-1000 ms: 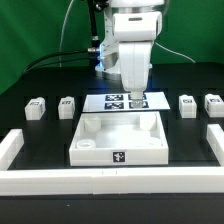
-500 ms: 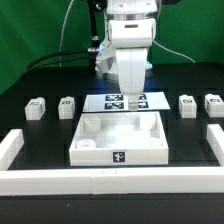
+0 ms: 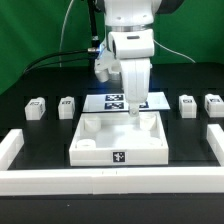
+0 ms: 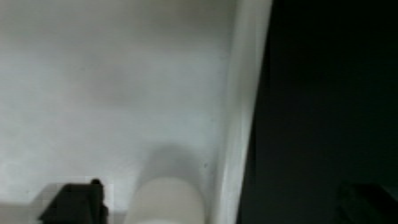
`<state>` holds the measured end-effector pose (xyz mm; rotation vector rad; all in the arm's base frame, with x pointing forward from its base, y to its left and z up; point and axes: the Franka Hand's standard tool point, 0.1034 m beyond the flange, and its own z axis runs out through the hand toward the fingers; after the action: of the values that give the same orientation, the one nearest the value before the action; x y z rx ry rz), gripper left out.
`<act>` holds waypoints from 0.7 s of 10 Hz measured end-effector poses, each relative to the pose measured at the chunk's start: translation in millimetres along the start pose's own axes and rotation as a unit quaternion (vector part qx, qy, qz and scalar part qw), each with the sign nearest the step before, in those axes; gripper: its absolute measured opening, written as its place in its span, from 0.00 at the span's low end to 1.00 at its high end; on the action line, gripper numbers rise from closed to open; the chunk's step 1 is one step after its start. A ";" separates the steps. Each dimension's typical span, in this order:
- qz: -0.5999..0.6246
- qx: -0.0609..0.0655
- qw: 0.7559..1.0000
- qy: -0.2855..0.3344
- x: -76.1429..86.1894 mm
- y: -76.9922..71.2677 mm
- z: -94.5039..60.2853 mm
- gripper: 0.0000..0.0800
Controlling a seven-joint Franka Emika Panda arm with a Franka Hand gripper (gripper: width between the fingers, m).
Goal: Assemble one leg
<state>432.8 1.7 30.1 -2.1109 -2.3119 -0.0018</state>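
Four small white legs with marker tags lie on the black table: two on the exterior view's left point(image 3: 36, 108) point(image 3: 67, 106) and two on its right point(image 3: 187, 103) point(image 3: 213, 102). The large white square panel point(image 3: 100, 150) lies in the middle. My gripper point(image 3: 135, 110) points down over the panel's far right part, open and empty. In the wrist view the dark fingertips point(image 4: 75, 203) stand wide apart over the white panel surface point(image 4: 107, 90) and its edge. A pale rounded shape point(image 4: 175, 200) shows between them; I cannot tell what it is.
The marker board point(image 3: 112, 99) lies just behind the panel, partly hidden by the arm. White fence blocks run along the front point(image 3: 110, 181) and both sides point(image 3: 8, 148) point(image 3: 214, 138) of the table. Cables hang behind the arm.
The gripper has come down from above the marker board to the far right part of the panel. The legs and panel have not moved.
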 end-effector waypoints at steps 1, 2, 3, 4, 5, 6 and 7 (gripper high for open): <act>0.003 0.005 1.000 0.001 -2.1 -1.5 5.5 0.81; 0.005 0.009 1.000 0.002 -2.9 -2.0 9.8 0.81; 0.006 0.012 1.000 0.004 -3.5 -3.1 14.0 0.81; 0.007 0.016 1.000 0.004 -3.8 -5.0 17.5 0.81; 0.013 0.017 1.000 0.005 -3.7 -5.4 18.1 0.81; 0.016 0.017 1.000 0.004 -3.7 -5.5 18.2 0.67; 0.016 0.017 1.000 0.004 -3.9 -5.5 18.2 0.50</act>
<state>427.5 -2.5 11.9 -2.1268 -2.2570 0.0279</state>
